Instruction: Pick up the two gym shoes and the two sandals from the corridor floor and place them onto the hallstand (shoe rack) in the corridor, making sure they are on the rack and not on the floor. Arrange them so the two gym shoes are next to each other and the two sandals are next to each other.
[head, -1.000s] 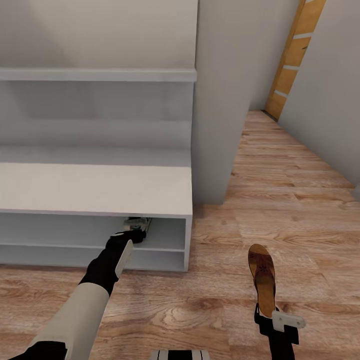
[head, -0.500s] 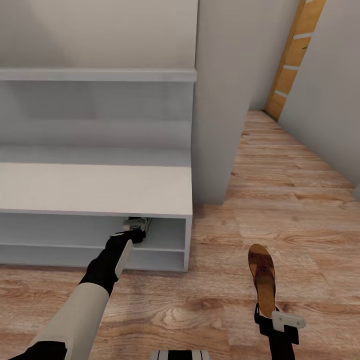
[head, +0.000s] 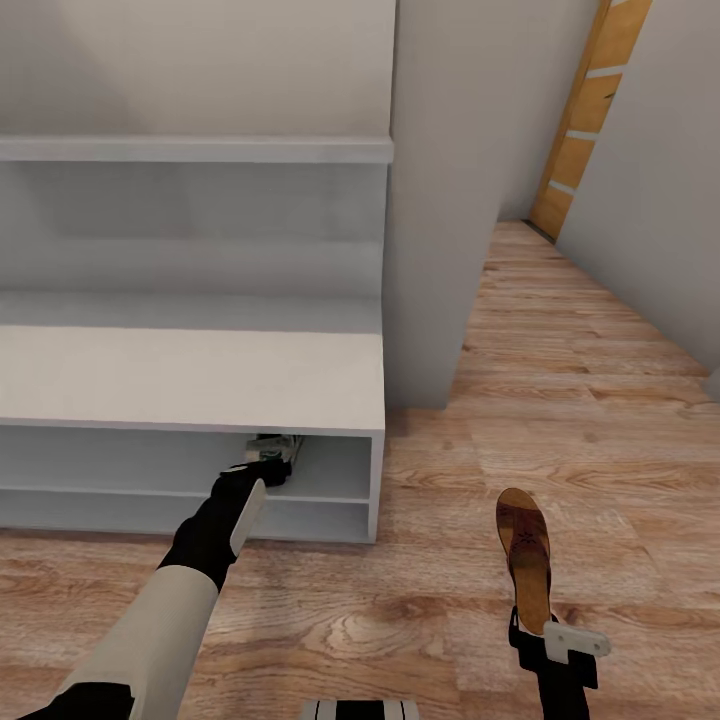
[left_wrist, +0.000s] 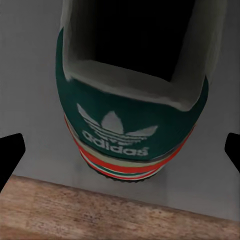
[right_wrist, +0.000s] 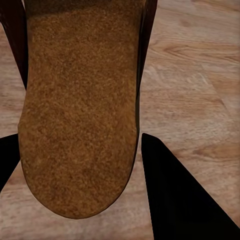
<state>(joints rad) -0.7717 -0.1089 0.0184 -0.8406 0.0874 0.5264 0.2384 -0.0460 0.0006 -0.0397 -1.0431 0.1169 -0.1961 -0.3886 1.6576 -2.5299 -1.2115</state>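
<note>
Left gripper (left_wrist: 120, 150) has its fingers wide apart around a gym shoe (left_wrist: 131, 100) on the rack's (head: 190, 375) shelf, lower middle. Right gripper (right_wrist: 80, 165) squeezes a sandal (head: 525, 555), lower right.

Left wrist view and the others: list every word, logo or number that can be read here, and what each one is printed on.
"adidas", in white letters under a white trefoil logo, on the green heel patch of the gym shoe standing on the shoe rack shelf.
The sandal shows a small dark flower-like mark on its strap in the head view; it is no readable text.
No other words, numbers or signs can be read.
</note>
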